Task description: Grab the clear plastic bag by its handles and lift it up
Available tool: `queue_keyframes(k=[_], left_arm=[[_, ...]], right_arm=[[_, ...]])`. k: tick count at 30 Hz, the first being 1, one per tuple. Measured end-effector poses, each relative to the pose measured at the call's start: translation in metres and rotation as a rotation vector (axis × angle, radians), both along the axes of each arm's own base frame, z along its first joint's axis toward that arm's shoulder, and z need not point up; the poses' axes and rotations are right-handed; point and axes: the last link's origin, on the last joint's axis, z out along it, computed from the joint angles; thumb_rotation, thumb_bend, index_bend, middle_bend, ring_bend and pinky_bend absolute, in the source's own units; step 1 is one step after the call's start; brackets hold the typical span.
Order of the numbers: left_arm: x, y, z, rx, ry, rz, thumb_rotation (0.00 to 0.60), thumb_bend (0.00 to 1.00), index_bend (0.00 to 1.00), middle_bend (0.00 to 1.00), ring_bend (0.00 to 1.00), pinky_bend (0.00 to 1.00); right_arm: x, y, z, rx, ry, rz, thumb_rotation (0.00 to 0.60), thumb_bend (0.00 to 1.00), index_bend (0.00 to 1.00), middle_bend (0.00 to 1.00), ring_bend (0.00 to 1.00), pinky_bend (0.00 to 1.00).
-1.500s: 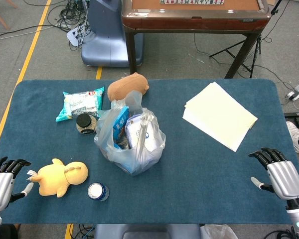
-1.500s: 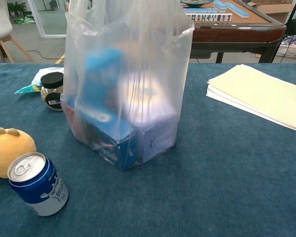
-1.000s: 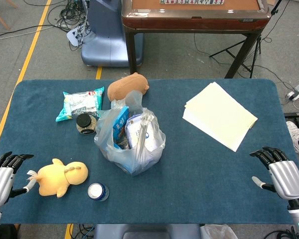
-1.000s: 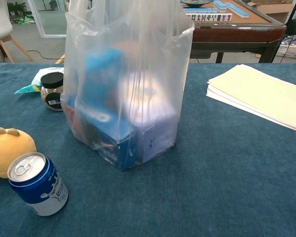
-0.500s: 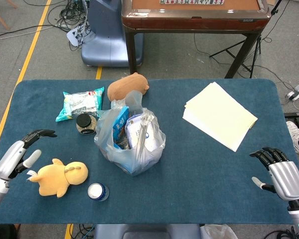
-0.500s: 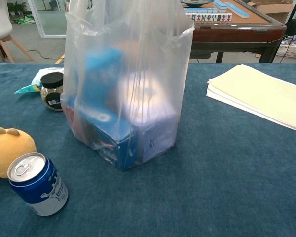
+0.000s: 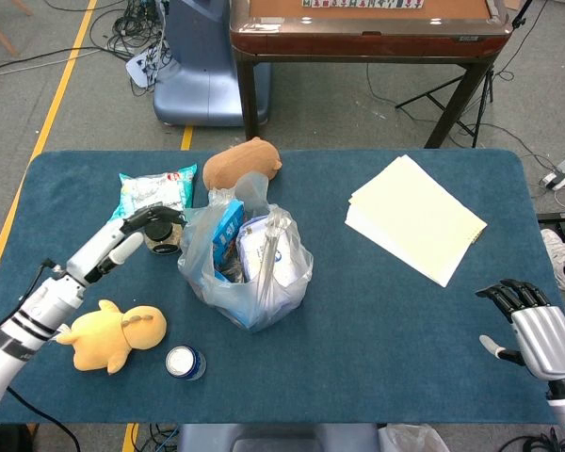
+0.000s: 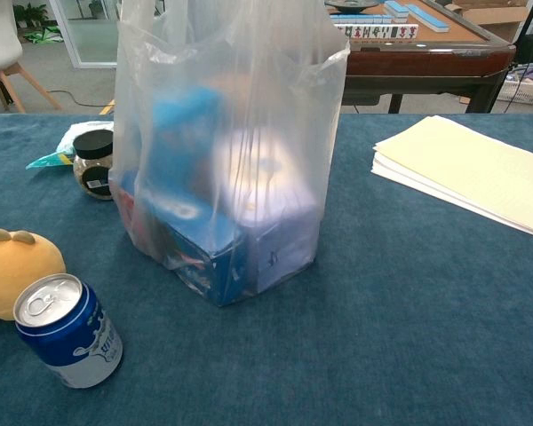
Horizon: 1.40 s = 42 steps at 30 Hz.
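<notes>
The clear plastic bag (image 7: 247,268) stands upright in the middle of the blue table, holding blue and white boxes; the chest view shows it close up (image 8: 226,151). Its handles (image 7: 252,192) stick up loosely at the top, with nothing holding them. My left hand (image 7: 137,229) reaches in from the left, fingers apart and empty, just left of the bag and over the dark-lidded jar (image 7: 160,235). My right hand (image 7: 537,331) hovers near the table's right front edge, fingers apart, holding nothing. Neither hand appears in the chest view.
A yellow plush toy (image 7: 113,336) and a blue can (image 7: 185,362) lie front left of the bag. A brown plush (image 7: 242,164) and a snack packet (image 7: 151,193) sit behind it. A stack of pale paper (image 7: 414,217) lies at the right.
My left arm has swung from the table's front left corner up and rightward to just beside the bag. The right hand and the bag have stayed put.
</notes>
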Motion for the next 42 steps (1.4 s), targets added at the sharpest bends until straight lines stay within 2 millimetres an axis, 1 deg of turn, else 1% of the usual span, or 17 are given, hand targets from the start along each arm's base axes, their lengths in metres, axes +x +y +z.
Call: queue_keyframes(k=[6, 9, 12, 20, 30, 36, 39, 42], left_arm=[[0.026, 0.024, -0.02, -0.054, -0.027, 0.014, 0.0, 0.15, 0.19, 0.23, 0.18, 0.09], [0.037, 0.032, -0.027, -0.071, -0.042, 0.018, 0.0, 0.15, 0.19, 0.23, 0.18, 0.09], [0.043, 0.033, -0.031, -0.095, -0.056, 0.023, 0.0, 0.15, 0.2, 0.23, 0.18, 0.09], [0.052, 0.025, -0.033, -0.176, -0.104, 0.012, 0.0, 0.15, 0.23, 0.23, 0.21, 0.09], [0.08, 0.005, -0.038, -0.322, -0.164, -0.032, 0.0, 0.15, 0.24, 0.24, 0.22, 0.09], [0.096, -0.004, -0.049, -0.397, -0.144, -0.067, 0.0, 0.15, 0.24, 0.24, 0.22, 0.09], [0.1, -0.007, -0.055, -0.424, -0.135, -0.068, 0.0, 0.15, 0.24, 0.24, 0.22, 0.09], [0.094, -0.01, -0.059, -0.435, -0.134, -0.057, 0.0, 0.15, 0.24, 0.24, 0.22, 0.09]], right_arm=[[-0.002, 0.001, 0.001, -0.005, 0.001, -0.009, 0.6, 0.16, 0.3, 0.3, 0.17, 0.21], [-0.004, 0.002, 0.002, -0.007, 0.002, -0.018, 0.6, 0.16, 0.3, 0.3, 0.17, 0.21], [-0.005, 0.002, 0.003, -0.009, 0.002, -0.022, 0.6, 0.16, 0.3, 0.3, 0.17, 0.21], [-0.007, 0.003, 0.003, -0.01, -0.001, -0.028, 0.6, 0.16, 0.3, 0.3, 0.17, 0.21], [-0.008, 0.005, 0.004, -0.013, -0.005, -0.025, 0.6, 0.16, 0.3, 0.3, 0.17, 0.21], [-0.009, 0.007, 0.005, -0.015, -0.008, -0.025, 0.6, 0.16, 0.3, 0.3, 0.17, 0.21], [-0.01, 0.007, 0.005, -0.018, -0.01, -0.025, 0.6, 0.16, 0.3, 0.3, 0.17, 0.21], [-0.012, 0.008, 0.006, -0.019, -0.012, -0.029, 0.6, 0.16, 0.3, 0.3, 0.17, 0.21]])
